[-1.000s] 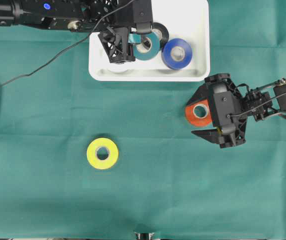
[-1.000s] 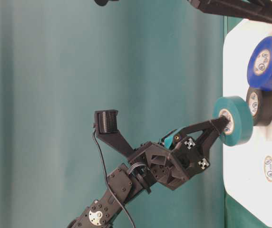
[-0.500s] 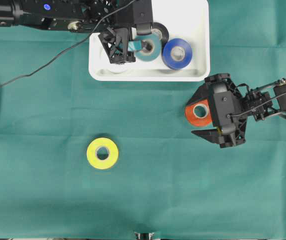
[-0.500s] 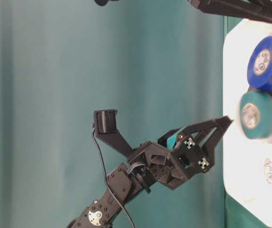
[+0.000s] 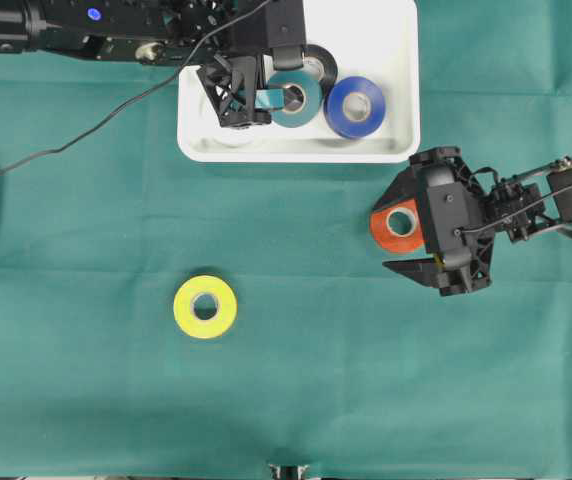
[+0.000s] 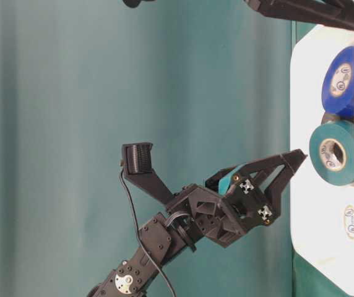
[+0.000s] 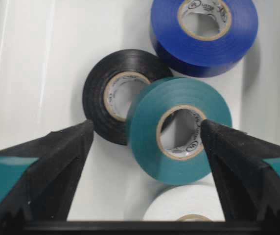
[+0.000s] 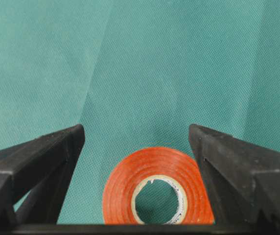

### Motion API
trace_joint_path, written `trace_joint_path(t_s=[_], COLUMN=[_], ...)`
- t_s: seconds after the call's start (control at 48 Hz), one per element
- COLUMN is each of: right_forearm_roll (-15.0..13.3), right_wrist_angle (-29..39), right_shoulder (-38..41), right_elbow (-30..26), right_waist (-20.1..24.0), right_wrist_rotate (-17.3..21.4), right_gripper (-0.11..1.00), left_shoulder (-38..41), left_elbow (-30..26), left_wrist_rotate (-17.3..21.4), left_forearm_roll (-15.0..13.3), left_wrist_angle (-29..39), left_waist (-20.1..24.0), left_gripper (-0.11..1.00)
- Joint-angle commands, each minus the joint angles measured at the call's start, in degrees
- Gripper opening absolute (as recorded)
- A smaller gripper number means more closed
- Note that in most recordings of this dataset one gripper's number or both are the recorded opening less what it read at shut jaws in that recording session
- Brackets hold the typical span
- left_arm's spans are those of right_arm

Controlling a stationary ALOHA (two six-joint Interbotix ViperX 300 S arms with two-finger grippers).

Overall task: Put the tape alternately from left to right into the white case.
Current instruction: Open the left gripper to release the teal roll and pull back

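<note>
- I see the case (image 5: 391, 40) at 12 o'clock on the green cloth (image 5: 296, 390), with four rolls inside.
- The teal roll (image 5: 294, 97) lies in the case and leans on the black roll (image 5: 319, 64), which sits at its 1 o'clock; in the left wrist view the teal overlaps the black roll's rim.
- The blue roll (image 5: 354, 106) lies just beside the teal one, at its 3 o'clock.
- The white roll (image 7: 185, 209) sits near the case's lower left corner; in the overhead view my left arm mostly hides it.
- My left gripper (image 5: 238, 92) hangs over the case at 9 o'clock of the teal roll, jaws spread wide and holding nothing; in the wrist view the fingers (image 7: 57, 161) stand either side of the teal roll, and I cannot tell if the right one touches it.
- The orange roll (image 5: 398, 226) lies flat on the cloth at 6 o'clock of the case's right end.
- My right gripper (image 5: 406, 235) is over it with jaws apart, the roll between them in the wrist view and not clamped.
- The yellow roll (image 5: 205, 306) lies alone on the cloth, well apart from both grippers, at 7 o'clock of the case.
</note>
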Motion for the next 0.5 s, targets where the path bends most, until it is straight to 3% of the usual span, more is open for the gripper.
trace_joint_path(t_s=[0.0,0.479], right_forearm_roll=[0.00,0.00], right_wrist_angle=[-0.44,-0.44], right_shoulder=[-0.44,-0.44], right_elbow=[-0.35,-0.35], right_waist=[0.09,0.09], right_wrist_rotate=[0.09,0.09], right_gripper=[0.76,0.76], left_shoulder=[-1.05,-5.19], left_elbow=[-0.70,3.16], left_wrist_rotate=[0.00,-0.18], left_forearm_roll=[0.00,0.00], left_wrist_angle=[-0.44,0.00], left_waist=[-0.26,-5.27], left_gripper=[0.99,1.00])
